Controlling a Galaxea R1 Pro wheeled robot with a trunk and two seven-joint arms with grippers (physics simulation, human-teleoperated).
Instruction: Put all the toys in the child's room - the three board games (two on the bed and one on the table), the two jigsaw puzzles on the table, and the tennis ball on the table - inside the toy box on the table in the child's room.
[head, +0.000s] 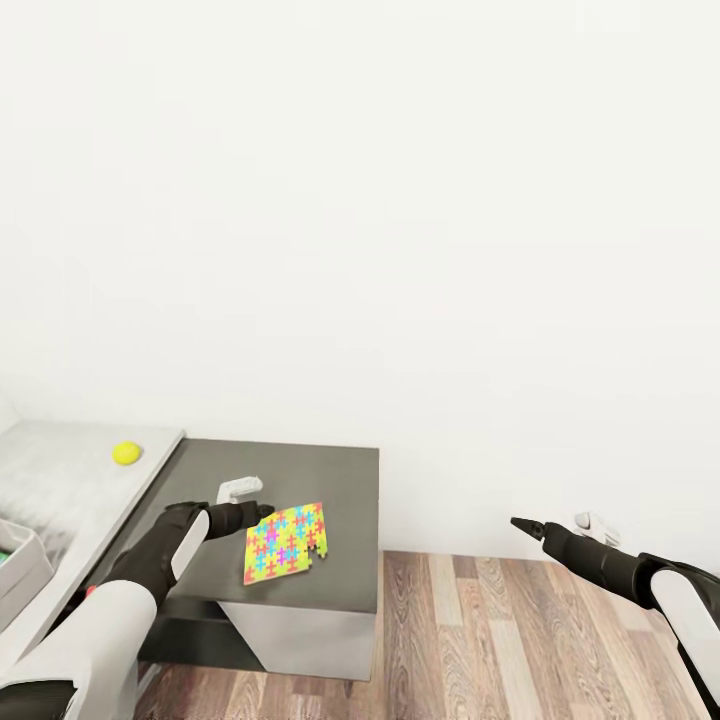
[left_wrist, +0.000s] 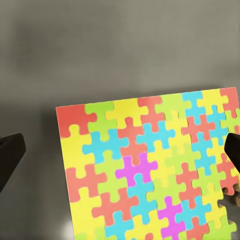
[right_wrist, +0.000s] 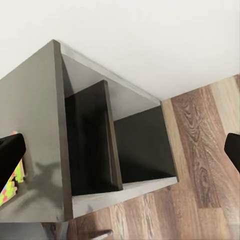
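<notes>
**Left fingers at the puzzle's edge, right arm over the floor**

Nearest the head camera, at lower left of the frame, the left arm's white and black sleeve reaches up toward a dark grey cabinet (head: 300, 470). Its left gripper (head: 262, 513) sits at the far left corner of a jigsaw puzzle (head: 286, 543), a thin square of yellow, blue, pink, green and red pieces that lies flat on the cabinet top. In the left wrist view the puzzle (left_wrist: 150, 170) spans the space between the two black fingers (left_wrist: 10, 157), which stand spread at either side; whether they press its edges I cannot tell.

At lower right of the head view, the right arm stretches out over the wood plank floor (head: 480, 640), its right gripper (head: 528, 527) pointing left with its fingers spread wide and nothing between them. The right wrist view looks onto the cabinet's open side with a dark divider (right_wrist: 110, 145) inside, and a sliver of the puzzle (right_wrist: 12, 182) shows at the left edge.

Further back at the left, a pale counter (head: 80, 470) adjoins the cabinet. A small yellow-green ball (head: 126, 453) rests on it, well apart from the puzzle. A light grey tray's corner (head: 25, 555) shows at the far left edge. Behind everything rises a plain white wall (head: 400, 250).
</notes>
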